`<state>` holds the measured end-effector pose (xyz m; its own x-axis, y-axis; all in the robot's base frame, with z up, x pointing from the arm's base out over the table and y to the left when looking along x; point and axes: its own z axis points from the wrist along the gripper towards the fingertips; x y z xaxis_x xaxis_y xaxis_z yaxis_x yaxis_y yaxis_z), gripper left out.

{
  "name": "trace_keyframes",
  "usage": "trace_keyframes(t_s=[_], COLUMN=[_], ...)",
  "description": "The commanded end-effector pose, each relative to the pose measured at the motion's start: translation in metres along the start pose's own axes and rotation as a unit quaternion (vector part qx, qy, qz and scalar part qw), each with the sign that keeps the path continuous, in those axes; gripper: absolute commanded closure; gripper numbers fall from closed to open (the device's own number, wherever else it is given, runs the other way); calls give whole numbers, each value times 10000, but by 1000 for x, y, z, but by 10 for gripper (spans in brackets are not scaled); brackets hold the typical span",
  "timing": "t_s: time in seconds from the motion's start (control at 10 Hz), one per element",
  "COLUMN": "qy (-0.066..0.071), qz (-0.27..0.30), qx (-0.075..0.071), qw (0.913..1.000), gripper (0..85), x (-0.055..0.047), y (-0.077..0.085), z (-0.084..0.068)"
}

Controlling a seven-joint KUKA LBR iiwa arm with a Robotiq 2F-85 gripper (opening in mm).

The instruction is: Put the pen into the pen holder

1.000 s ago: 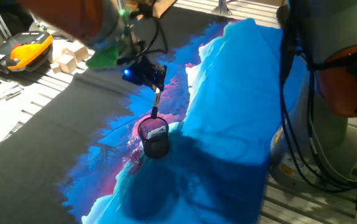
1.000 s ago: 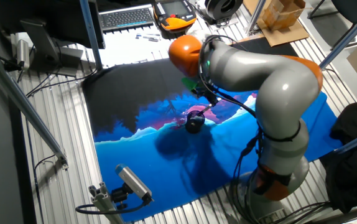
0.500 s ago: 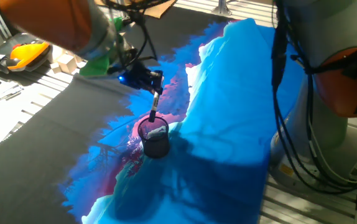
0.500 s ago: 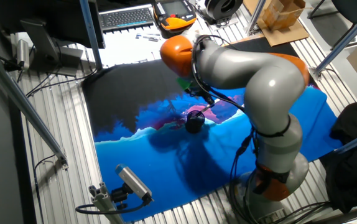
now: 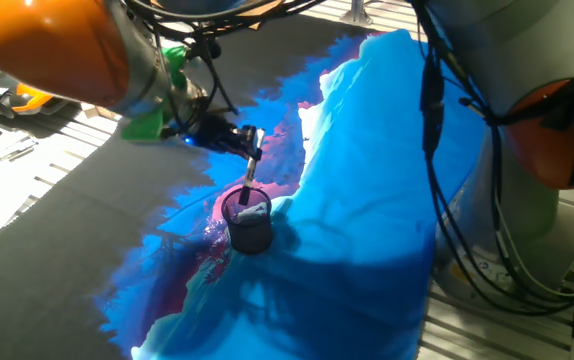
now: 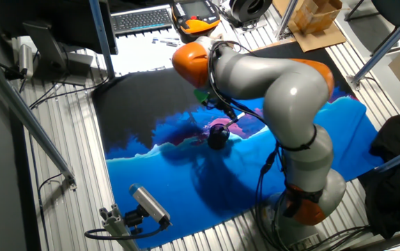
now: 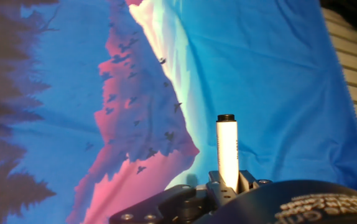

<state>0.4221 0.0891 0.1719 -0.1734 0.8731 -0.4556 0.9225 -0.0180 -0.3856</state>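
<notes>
While the pincer (image 5: 250, 143) grips the pen (image 5: 251, 172) by its upper end, the pen hangs tilted above the pen holder (image 5: 248, 221), its lower black tip just over the rim nearest the arm, with 1 pale scrap visible inside the cup. In the hand view the pen (image 7: 227, 154) juts out from between the fingers over the printed cloth (image 7: 259, 81), and the holder is not in view there.

Risk, as a judgement: because the pen is slanted and its tip sits near the rim, not over the centre, a release or descent from this pose could land the tip on the wire edge, so that the pen glances off onto the cloth or tips the light cup. The rumpled cloth under the holder may add to that instability.

Surroundings: 1 orange-and-black handset (image 5: 29, 98) and pale wooden blocks (image 5: 100, 100) lie at the far edge of the bench (image 5: 77, 200), well apart from the cup. Nothing stands between pen and holder.
</notes>
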Motion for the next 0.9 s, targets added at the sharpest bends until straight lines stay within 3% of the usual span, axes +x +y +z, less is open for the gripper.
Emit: trace_keyframes(t_s=[0.0,0.3,0.7,0.8], qy=[-70,-126,-108,-98], qz=[66,195,255,288], qx=[139,340,403,437], qw=[9999,9992,9988,9986], gripper=[850,850,850,680], x=[2,9,12,13], y=[0,1,4,4], z=[1,6,8,8])
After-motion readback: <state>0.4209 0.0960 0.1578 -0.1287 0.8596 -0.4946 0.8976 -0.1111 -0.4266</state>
